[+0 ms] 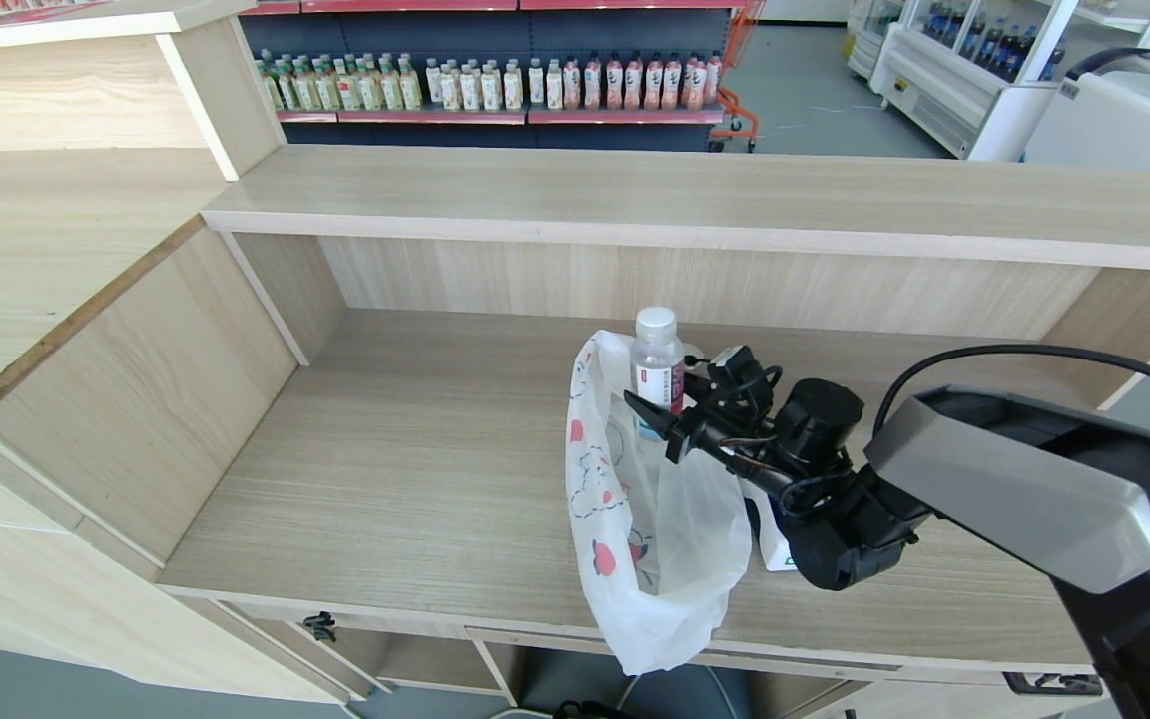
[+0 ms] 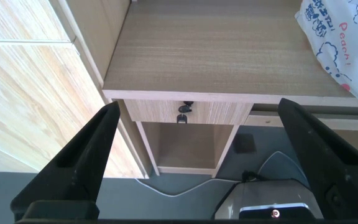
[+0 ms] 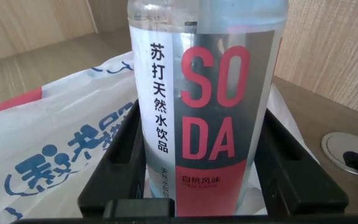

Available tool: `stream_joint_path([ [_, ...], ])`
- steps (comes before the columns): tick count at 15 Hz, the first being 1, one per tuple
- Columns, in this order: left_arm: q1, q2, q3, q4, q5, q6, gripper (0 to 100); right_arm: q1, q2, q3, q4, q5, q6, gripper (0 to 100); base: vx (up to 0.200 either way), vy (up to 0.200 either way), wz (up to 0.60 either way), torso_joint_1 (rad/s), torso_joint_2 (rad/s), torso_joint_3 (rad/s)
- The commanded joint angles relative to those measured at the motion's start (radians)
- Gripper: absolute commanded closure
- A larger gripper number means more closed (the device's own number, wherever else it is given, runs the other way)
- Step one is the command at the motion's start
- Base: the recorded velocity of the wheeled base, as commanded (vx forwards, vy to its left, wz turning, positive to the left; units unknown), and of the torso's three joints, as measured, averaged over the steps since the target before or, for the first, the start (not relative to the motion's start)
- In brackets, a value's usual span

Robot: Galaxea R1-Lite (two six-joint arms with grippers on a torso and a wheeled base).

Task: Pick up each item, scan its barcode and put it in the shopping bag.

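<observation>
We held the soda bottle [image 1: 657,364] upright in the clamped right gripper [image 1: 663,404] at the mouth of the shopping bag [image 1: 635,539], and judged its limp rim might snag the base and tip it outside.

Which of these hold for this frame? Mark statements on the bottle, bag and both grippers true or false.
1. The right gripper is shut on the bottle. True.
2. The shopping bag sits open on the counter. True.
3. The bottle lies flat on the counter. False: it is held upright at the shopping bag's mouth.
4. The left gripper grips the shopping bag. False: it is open and empty, by the counter's front edge.
5. The bottle's cap is red. False: it is white.
</observation>
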Motion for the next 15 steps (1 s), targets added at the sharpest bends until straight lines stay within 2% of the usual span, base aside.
stream_joint_path([
  [1, 0.0, 0.0, 0.0, 0.0, 0.0, 0.0, 0, 0.002, 0.037, -0.041, -0.001, 0.027, 0.0, 100, 0.0, 0.0, 0.0, 0.0, 0.0, 0.0],
  [4, 0.0, 0.0, 0.0, 0.0, 0.0, 0.0, 0, 0.004, 0.052, -0.064, -0.001, 0.077, -0.006, 100, 0.0, 0.0, 0.0, 0.0, 0.0, 0.0],
  [14, 0.0, 0.0, 0.0, 0.0, 0.0, 0.0, 0, -0.002, 0.092, -0.052, -0.001, 0.077, -0.035, 100, 0.0, 0.0, 0.0, 0.0, 0.0, 0.0],
  [15, 0.0, 0.0, 0.0, 0.0, 0.0, 0.0, 0, -0.002, 0.092, -0.053, -0.001, 0.077, -0.037, 0, 0.0, 0.0, 0.0, 0.0, 0.0, 0.0],
])
